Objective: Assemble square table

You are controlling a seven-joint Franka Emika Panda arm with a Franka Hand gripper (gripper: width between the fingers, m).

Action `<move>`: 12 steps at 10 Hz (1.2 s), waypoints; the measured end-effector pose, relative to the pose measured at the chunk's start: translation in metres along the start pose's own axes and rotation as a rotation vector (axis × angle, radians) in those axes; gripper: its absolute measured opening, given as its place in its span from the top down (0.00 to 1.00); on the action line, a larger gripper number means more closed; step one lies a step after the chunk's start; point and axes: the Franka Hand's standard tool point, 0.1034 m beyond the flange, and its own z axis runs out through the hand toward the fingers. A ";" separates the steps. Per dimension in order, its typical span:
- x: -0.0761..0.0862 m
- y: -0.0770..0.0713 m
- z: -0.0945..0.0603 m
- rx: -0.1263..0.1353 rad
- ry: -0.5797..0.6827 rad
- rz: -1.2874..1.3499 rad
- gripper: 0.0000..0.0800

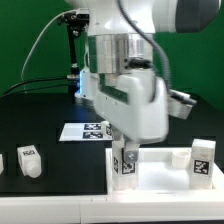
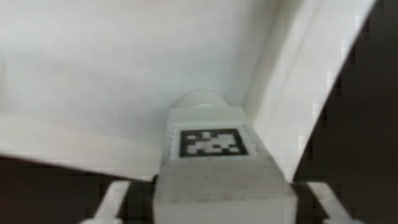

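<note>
Arm hangs low over the near part of the black table [image 1: 50, 115], its bulk filling the middle of the exterior view.

Claw [image 1: 126, 150] points straight down and is clamped on a leg [image 1: 127, 166]. From the wrist view the leg [image 2: 214, 150] sits squarely between the two fingers [image 2: 118, 203], one on each side, tag facing the camera and rounded end pointing away from the claw [image 2: 214, 208].

Leg stands upright, at the end of the square top [image 1: 160, 178] toward the exterior view's left. Whether its foot touches the top I cannot tell.

Square top lies flat on the table, near the front edge, reaching out to the exterior view's right. Wrist view: the top [image 2: 107, 80] is a broad pale sheet behind the leg, with one raised edge running past it and dark table beyond.

Second leg [image 1: 203, 160] stands upright at the top's far end, toward the exterior view's right, tag facing front. It is on the top.

Third leg [image 1: 28, 161] sits alone on the table, toward the exterior view's left, well apart from the top.

Marker board [image 1: 88, 130] lies flat behind the claw, partly hidden by the arm.
</note>
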 end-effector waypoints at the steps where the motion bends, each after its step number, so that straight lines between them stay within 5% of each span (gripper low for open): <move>1: 0.002 0.000 0.000 0.003 -0.015 0.096 0.64; 7: 0.001 0.000 0.000 0.004 -0.019 0.305 0.64; 10: 0.003 -0.005 -0.016 0.030 -0.049 0.277 0.24; 12: -0.011 0.007 -0.028 0.025 -0.071 0.249 0.20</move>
